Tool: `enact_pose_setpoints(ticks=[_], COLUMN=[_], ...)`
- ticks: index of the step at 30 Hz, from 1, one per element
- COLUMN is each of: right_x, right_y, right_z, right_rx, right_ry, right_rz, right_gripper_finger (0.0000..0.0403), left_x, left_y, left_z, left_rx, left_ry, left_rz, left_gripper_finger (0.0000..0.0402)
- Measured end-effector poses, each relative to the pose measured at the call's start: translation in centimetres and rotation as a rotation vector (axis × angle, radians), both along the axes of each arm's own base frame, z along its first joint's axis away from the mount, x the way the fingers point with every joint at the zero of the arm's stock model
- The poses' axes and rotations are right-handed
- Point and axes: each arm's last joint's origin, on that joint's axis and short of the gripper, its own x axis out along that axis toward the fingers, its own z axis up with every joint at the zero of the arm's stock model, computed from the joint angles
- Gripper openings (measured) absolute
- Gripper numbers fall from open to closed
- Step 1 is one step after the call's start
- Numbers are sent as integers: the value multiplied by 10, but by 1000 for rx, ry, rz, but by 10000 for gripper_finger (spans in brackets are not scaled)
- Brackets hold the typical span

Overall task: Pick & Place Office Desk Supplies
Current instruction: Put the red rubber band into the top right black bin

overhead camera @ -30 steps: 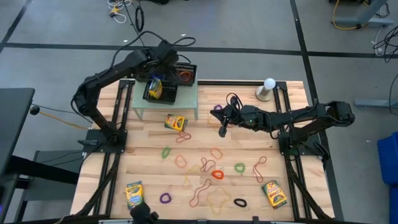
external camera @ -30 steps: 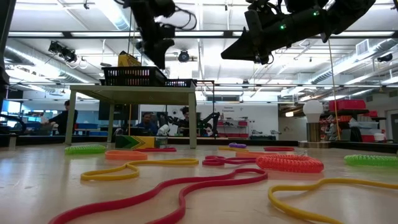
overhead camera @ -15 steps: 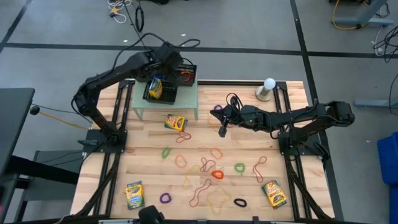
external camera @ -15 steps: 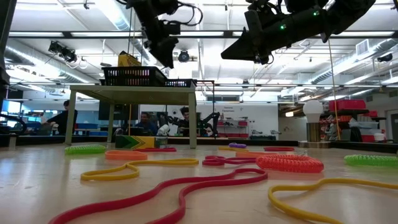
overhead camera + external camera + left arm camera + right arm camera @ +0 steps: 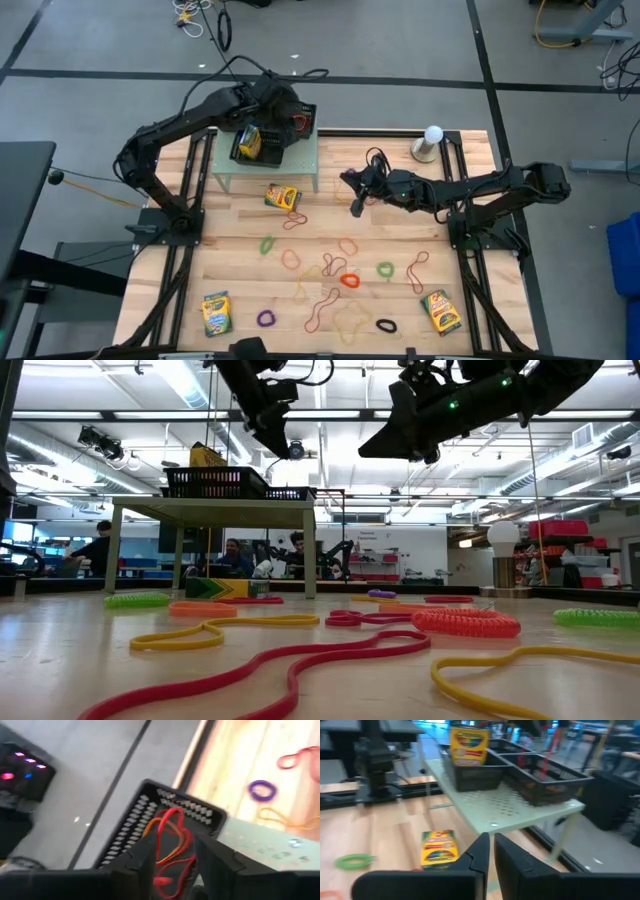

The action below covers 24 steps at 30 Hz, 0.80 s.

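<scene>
Two black mesh trays stand on a small pale green raised shelf [image 5: 268, 168] at the table's far left. One tray holds a yellow-and-green crayon box [image 5: 248, 140], standing on end. The other tray [image 5: 150, 815] holds red and orange rubber bands [image 5: 170, 837]. My left gripper [image 5: 174, 851] hovers open over that tray [image 5: 292, 108], its fingers apart above the bands. My right gripper [image 5: 491, 837] hangs shut over the middle of the table [image 5: 352, 200], with nothing seen between its fingers. More rubber bands [image 5: 340, 280] and further crayon boxes [image 5: 282, 196] lie flat on the wood.
A crayon box lies near the front left [image 5: 215, 313] and another near the front right [image 5: 440, 311]. A white ball-topped grey stand [image 5: 432, 142] is at the far right. Black frame rails run along both table sides. People sit in the room behind [image 5: 100, 545].
My left gripper has moved toward the table's right, from above the crayon-box tray to above the tray with the bands, rolling a little as it went. My right arm has kept still.
</scene>
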Motion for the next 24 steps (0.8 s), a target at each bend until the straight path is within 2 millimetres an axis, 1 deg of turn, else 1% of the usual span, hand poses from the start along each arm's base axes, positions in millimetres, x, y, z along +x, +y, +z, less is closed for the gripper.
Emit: enact_pose_setpoints(ticks=[4, 7, 10, 16, 19, 21, 24], right_x=[-1, -2, -4, -8, 1, 15, 39], right_y=[-9, -20, -33, -55, -65, -72, -87], right_z=[0, 0, 0, 3, 9, 17, 25], right_rx=[18, 57, 93, 103, 111, 104, 70], right_ry=[-10, -26, -41, -78, -94, -110, -75], right_rz=[-42, -45, -18, -16, 20, 62, 93], right_gripper_finger=[61, 76, 79, 80, 82, 91, 117], left_x=[2, 1, -7, -26, -31, -32, -34], left_y=[0, 0, -1, -2, -3, -2, -2], left_z=[-4, -10, -11, -17, -22, -26, -29], left_rx=[-2, -9, 1, -1, -17, -37, -62], left_ry=[-5, -36, -107, -235, -296, -319, -327], left_rz=[-28, -55, -96, -151, -197, -221, -240], left_gripper_finger=[112, 99, 93, 89, 89, 89, 89])
